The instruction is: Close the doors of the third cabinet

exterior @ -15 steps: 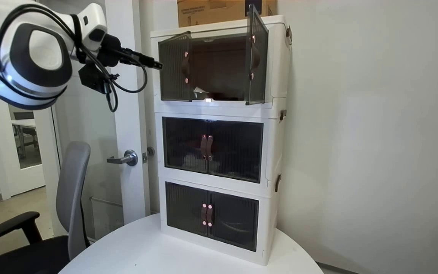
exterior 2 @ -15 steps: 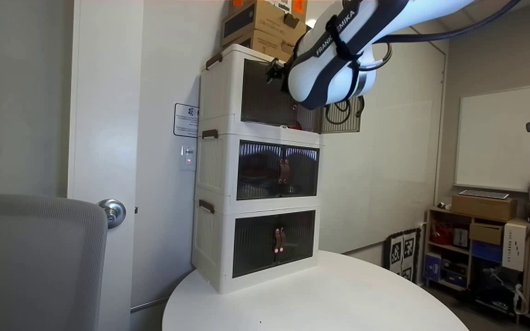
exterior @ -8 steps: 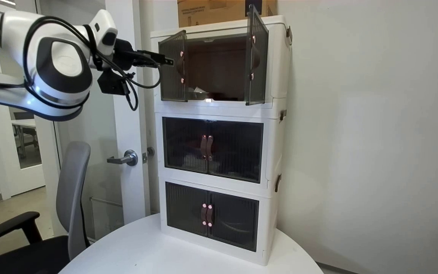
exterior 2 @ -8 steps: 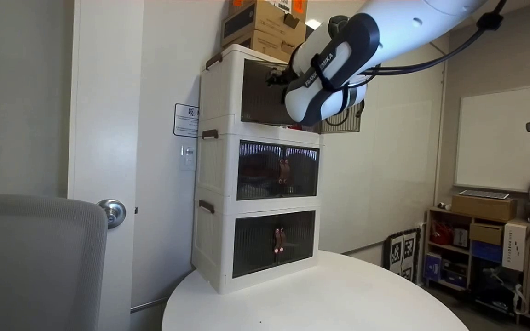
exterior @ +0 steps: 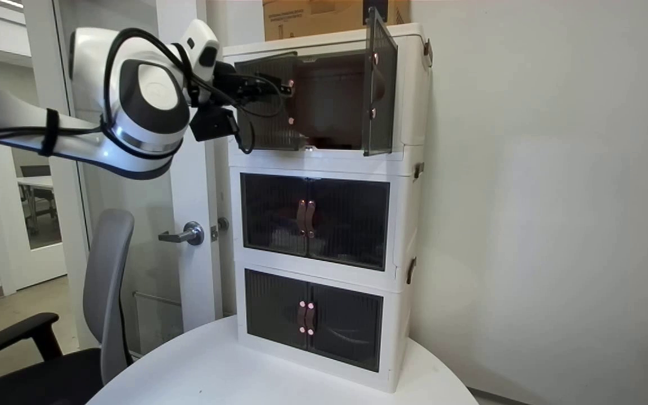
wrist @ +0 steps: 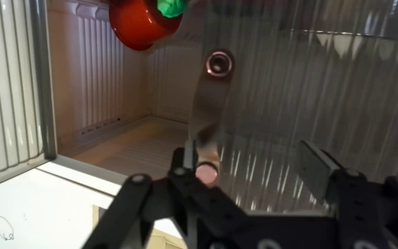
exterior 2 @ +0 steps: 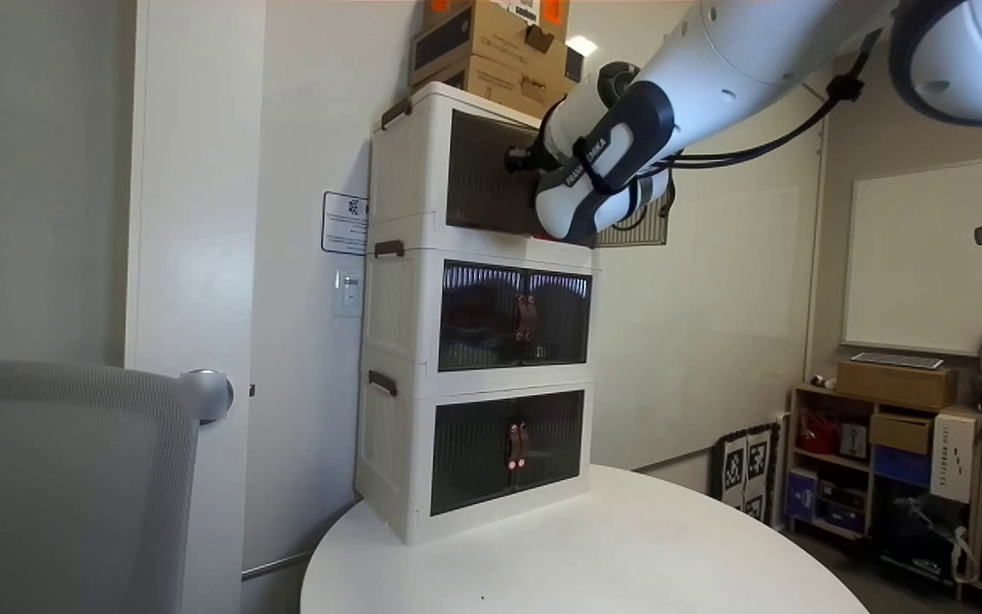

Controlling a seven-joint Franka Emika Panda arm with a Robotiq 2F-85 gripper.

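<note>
The third cabinet [exterior: 412, 107] is the top tier of the white stack; it also shows in an exterior view [exterior 2: 410, 162]. Its doors are smoky ribbed panels. One door [exterior: 265, 126] is partly swung in, with a small gap left; it also shows in the wrist view [wrist: 275, 97]. The other door [exterior: 383, 107] stands wide open, sticking outward; it shows at the left of the wrist view [wrist: 5, 86]. My gripper [exterior: 288, 90] is at the outer face of the partly swung door, beside its brown handle [wrist: 211, 100]. The jaws are apart with nothing between them [wrist: 250, 159]; exact contact is unclear.
Inside the top tier is a red pot [wrist: 140, 24] with something green. Cardboard boxes [exterior: 329, 17] stand on top. The middle doors [exterior: 315, 219] and lowest doors [exterior: 313, 320] are shut. A round white table [exterior: 234, 365] bears the stack; an office chair [exterior: 104, 292] stands beside it.
My gripper has moved along the door's outer face toward its handle edge. That door has swung further inward over the last half second. The wide-open door has not moved.
</note>
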